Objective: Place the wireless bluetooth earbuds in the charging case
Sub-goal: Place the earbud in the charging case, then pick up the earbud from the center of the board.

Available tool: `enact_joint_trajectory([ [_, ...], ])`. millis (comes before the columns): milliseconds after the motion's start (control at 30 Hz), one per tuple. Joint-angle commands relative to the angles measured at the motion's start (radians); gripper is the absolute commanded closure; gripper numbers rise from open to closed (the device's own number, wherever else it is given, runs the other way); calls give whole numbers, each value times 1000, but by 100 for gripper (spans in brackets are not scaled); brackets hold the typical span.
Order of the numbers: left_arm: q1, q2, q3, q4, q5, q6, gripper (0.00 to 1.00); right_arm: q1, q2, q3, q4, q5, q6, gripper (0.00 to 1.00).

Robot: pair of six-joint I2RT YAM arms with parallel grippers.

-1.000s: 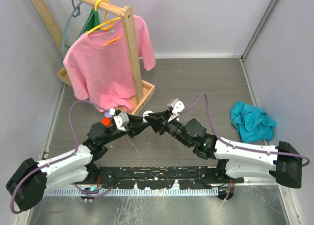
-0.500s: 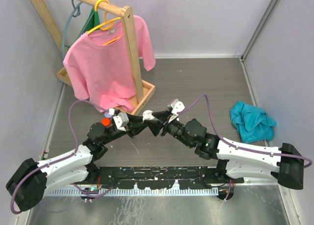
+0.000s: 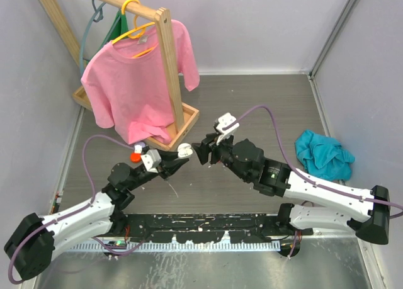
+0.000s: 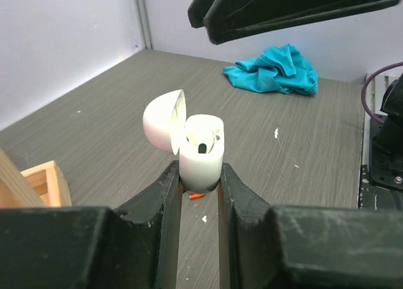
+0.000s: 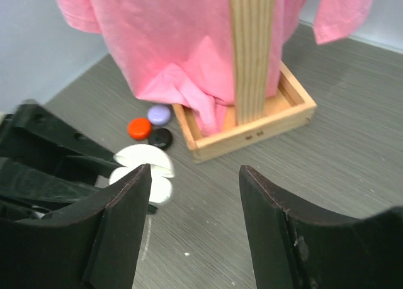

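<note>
Grey wood-grain table [image 3: 264, 106] fills the frame, and upper left stands the wooden rack [image 3: 169, 62] with a pink T-shirt [image 3: 132, 81] hanging from a yellow hanger. Over at the right edge, a teal cloth [image 3: 322, 155] lies crumpled. Centre of the overhead view, the two arms meet nose to nose.

The right gripper [image 5: 193, 175] hangs with its jaws spread wide and nothing between them, just beside the case. The left gripper [image 4: 199, 170] is clamped narrow on the white charging case [image 4: 201, 160], holding it upright by its lower body. The lid [image 4: 162, 120] is swung open and tips toward the left of the frame.

By the rack's base, near its left corner, sit three small round cases: orange-red [image 5: 139, 128], purple [image 5: 158, 115], black [image 5: 160, 138].

Inside the open case, one white earbud [image 4: 203, 143] with a dark tip sits in its well. Below the case, a tiny orange-red piece [image 4: 196, 195] lies on the table between the left fingers.
</note>
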State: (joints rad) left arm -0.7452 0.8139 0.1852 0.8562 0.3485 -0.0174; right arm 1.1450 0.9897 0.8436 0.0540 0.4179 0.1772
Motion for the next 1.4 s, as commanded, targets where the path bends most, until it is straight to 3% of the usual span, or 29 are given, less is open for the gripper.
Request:
enact_joint_trajectory([
  [0,-3,-73,-19,-33,-50,52,100,-55,41,90,-206,56,36,36],
  [233,-3,-209,-29,-186,-61,112,100,-277,140,133,-422,-84,120,37],
  [567,-3,-227,-48,-198,-66,132,100,-499,300,97,-478,-191,154,47],
  [1100,-3,-213,-26,-247,-18,137,100,-574,539,77,-369,-303,156,64],
  [1367,-3,-212,-26,-250,-12,137,100,-585,601,80,-329,-312,157,68],
])
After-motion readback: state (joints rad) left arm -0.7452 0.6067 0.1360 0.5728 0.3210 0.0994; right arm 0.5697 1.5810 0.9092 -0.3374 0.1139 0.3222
